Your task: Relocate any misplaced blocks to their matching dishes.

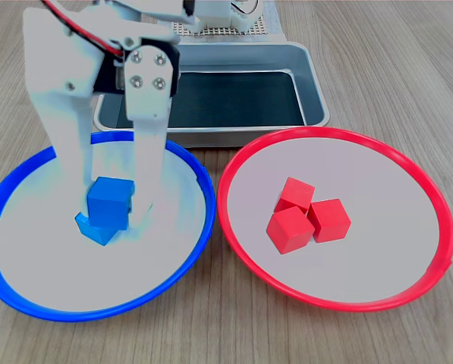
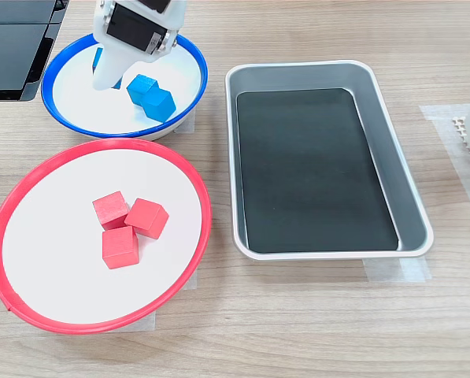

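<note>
First exterior view is showing the gripper point(image 1: 108, 199) reaching down into the blue-rimmed dish point(image 1: 29, 299), its two white fingers point(image 1: 149, 163) standing narrowly apart around a blue block point(image 1: 109, 201); whether they are pressing it cannot be told. Another blue block point(image 1: 93, 227) is lying just beneath. Three red blocks point(image 1: 308, 216) are sitting clustered in the red-rimmed dish point(image 1: 408, 273), beside the grey tray point(image 1: 317, 91).

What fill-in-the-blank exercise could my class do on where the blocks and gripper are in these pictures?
1. The red-rimmed dish holds ___ red blocks.
2. The gripper reaches down into the dish with the ___ rim.
3. The grey metal tray contains ___ blocks.
4. The blue blocks lie in the ___-rimmed dish.

Missing words: three; blue; no; blue
</note>
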Controlling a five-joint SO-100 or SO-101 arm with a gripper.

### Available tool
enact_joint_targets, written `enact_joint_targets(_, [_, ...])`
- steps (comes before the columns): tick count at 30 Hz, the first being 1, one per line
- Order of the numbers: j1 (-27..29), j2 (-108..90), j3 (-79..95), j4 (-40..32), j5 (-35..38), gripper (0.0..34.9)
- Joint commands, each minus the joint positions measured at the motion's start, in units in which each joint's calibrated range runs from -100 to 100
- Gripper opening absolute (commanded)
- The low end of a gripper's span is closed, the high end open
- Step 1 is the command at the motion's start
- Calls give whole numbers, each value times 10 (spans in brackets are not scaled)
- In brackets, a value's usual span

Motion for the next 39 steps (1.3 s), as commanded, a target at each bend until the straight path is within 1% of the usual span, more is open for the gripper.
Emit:
enact_joint_targets(1, [-1,9,-38,-8,-6,3])
enact_joint_targets(12, [1,54,-61,-9,-1,6])
enact_joint_targets(13, [1,55,-61,-8,0,20])
enact_joint_targets(14, [0,56,-60,-6,0,41])
enact_joint_targets(16, [-1,56,-60,-3,0,61])
enact_joint_targets(18, [-2,56,-60,1,0,71])
enact_joint_targets(22, [-3,51,-60,6,1,102])
enact_joint_targets(25, [-5,42,-58,6,-1,111])
enact_joint_targets(32, [-11,-26,-21,4,-5,102])
enact_joint_targets(35, [-16,-92,28,3,-6,91])
enact_joint_targets(37, [-22,-149,72,2,-8,80])
enact_joint_targets(38, [-27,-187,103,2,-13,65])
enact_joint_targets(39, [-33,-225,137,-1,-20,43])
